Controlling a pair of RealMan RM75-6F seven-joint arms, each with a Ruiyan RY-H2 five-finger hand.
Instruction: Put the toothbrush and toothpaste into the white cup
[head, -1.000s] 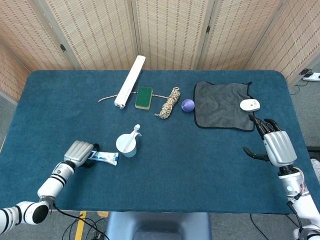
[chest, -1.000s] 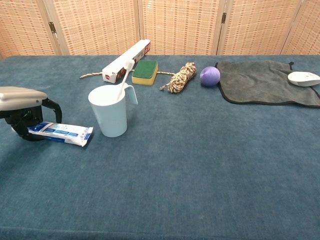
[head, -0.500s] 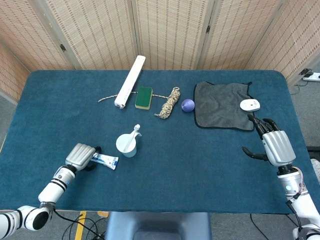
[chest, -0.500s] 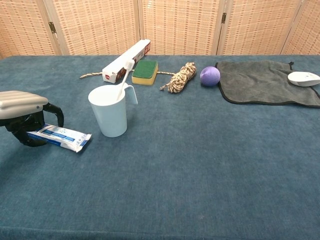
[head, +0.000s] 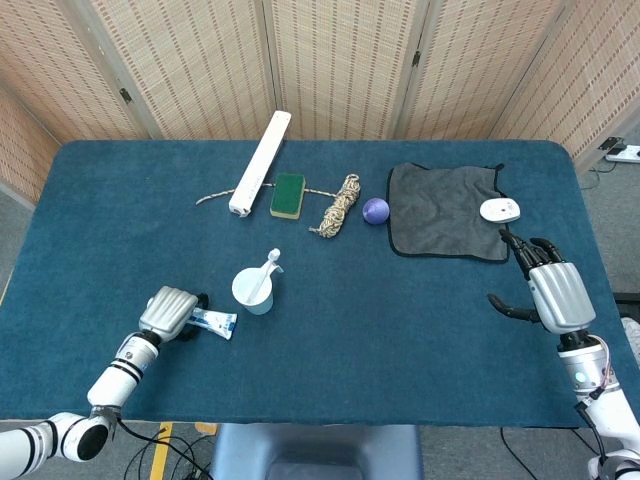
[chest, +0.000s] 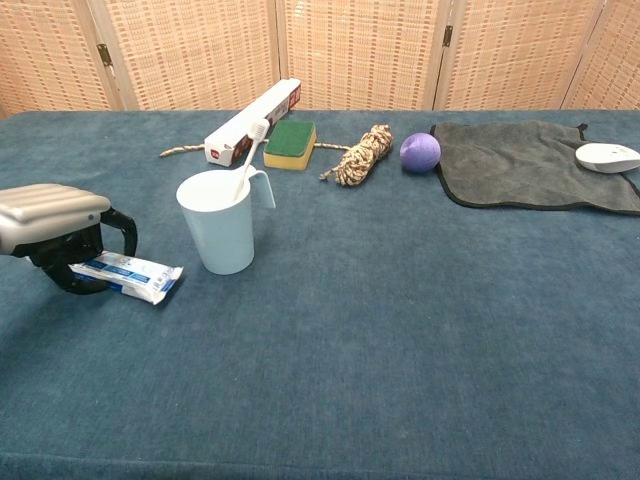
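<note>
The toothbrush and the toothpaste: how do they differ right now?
The toothbrush stands tilted inside the white cup, while the toothpaste lies flat on the table beside the cup. The toothbrush is plain white and thin; the toothpaste is a flat blue-and-white tube. Nothing touches the toothbrush, but the left hand has its fingers around the toothpaste's end. Both sit near the table's front left.

The near end of the toothpaste (chest: 130, 277) is covered by the left hand (chest: 55, 228), so whether it is actually gripped cannot be told. The lower part of the toothbrush (chest: 248, 150) is concealed inside the white cup (chest: 220, 235). The grey cloth (chest: 530, 165) is cut off by the chest view's right edge.
</note>
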